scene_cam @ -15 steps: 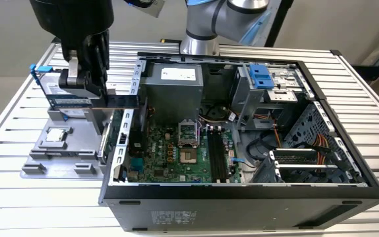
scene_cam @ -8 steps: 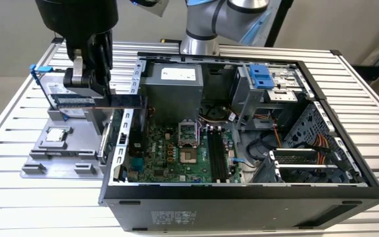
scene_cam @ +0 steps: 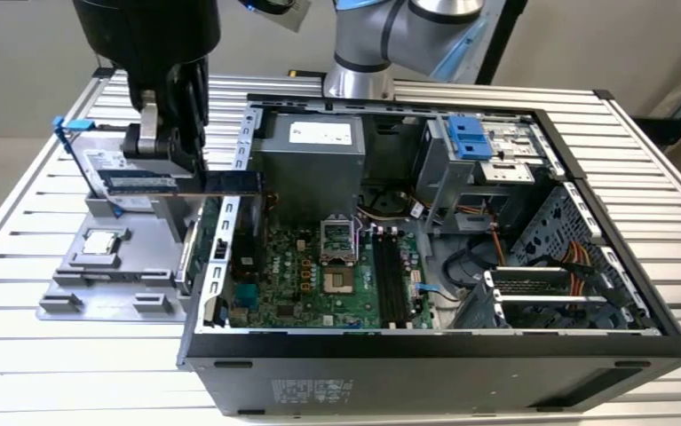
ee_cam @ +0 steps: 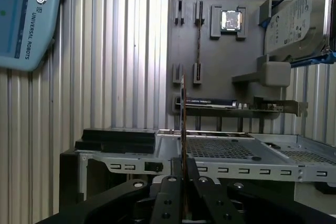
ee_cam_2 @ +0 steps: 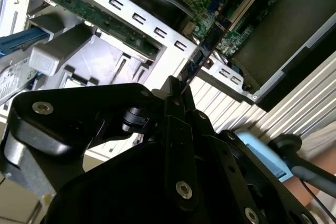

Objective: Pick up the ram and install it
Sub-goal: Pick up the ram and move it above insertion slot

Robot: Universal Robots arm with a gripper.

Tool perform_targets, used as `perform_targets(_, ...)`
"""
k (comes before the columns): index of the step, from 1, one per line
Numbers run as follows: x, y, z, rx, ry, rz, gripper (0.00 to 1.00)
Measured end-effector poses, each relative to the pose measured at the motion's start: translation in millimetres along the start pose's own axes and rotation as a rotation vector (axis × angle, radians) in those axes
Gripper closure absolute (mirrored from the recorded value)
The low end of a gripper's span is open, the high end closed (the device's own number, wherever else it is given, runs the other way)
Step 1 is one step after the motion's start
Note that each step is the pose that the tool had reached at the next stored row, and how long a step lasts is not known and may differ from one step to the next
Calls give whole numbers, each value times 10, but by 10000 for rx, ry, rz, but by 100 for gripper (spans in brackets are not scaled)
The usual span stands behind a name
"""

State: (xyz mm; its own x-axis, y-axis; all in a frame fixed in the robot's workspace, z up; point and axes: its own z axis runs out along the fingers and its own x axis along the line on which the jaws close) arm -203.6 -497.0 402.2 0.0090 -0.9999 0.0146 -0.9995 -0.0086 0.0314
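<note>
**Hanging over the case wall, ram lies crosswise to its slots**

Clamped narrow near the ram's middle, the gripper [scene_cam: 186,170] holds the ram [scene_cam: 138,184] level and on edge above the tabletop. The stick's long axis runs across the exterior view. One end is over the gray tray [scene_cam: 80,297] by the tabletop's edge at that view's left. The other end reaches past the side wall of the open computer case [scene_cam: 435,351]. In the first wrist view the ram [ee_cam: 182,114] shows edge-on as a thin line rising from between the jaws. The memory slots [scene_cam: 390,275] sit on the board inside the case, well apart toward the exterior view's right. They run crosswise to the stick as held. They look bare, so the install appears not yet done.
</note>
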Motion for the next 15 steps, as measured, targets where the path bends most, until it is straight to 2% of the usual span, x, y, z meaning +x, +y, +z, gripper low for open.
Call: perform_targets(15, 1, -87, -2, 1, -1, 0, 100)
